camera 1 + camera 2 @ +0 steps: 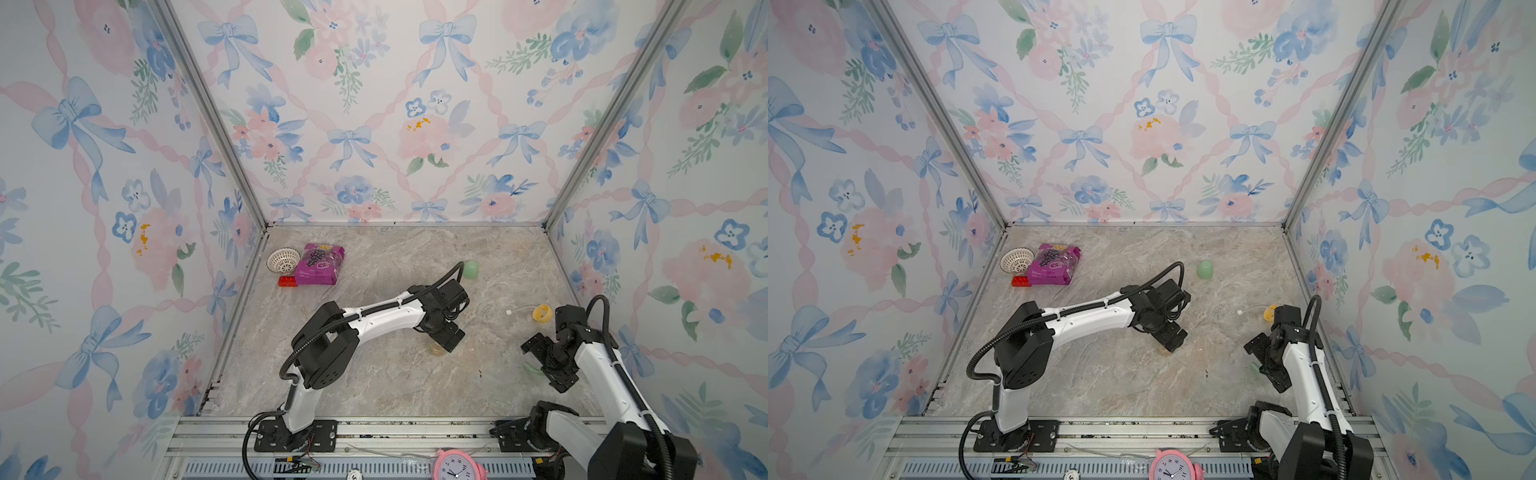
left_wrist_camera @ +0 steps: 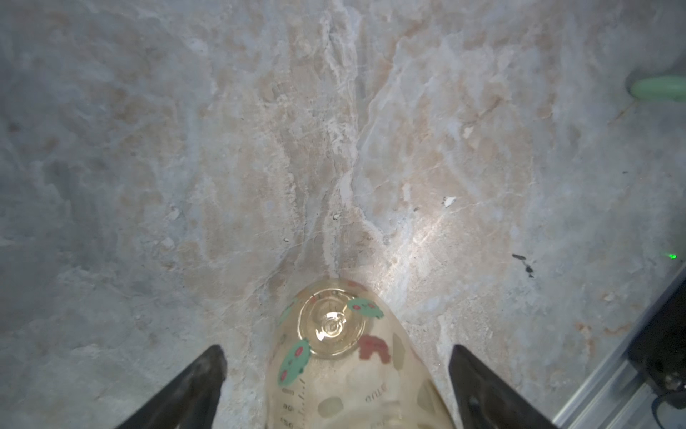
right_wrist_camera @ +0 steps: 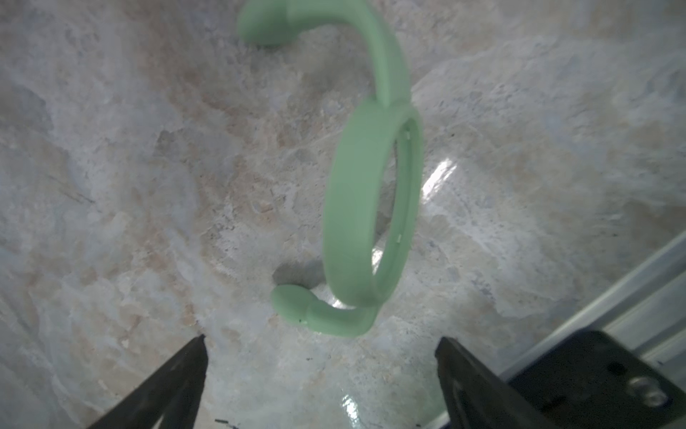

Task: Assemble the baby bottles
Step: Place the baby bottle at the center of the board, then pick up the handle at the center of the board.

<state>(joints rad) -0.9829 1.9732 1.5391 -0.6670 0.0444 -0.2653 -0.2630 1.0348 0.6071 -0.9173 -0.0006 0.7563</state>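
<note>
At centre, the left claw stands spread, one finger either side of the clear jar body, not touching. The green dome cap lies farther back. Near right, the right claw hangs spread over the green handled ring; the yellow collar lies beyond.

Front-mid table is bare w/ room to pass, far-left corner blocked by basket, purple packet & red block, green cap far-centre, yellow collar nr right wall, jar below left gripper, green ring below right gripper.
</note>
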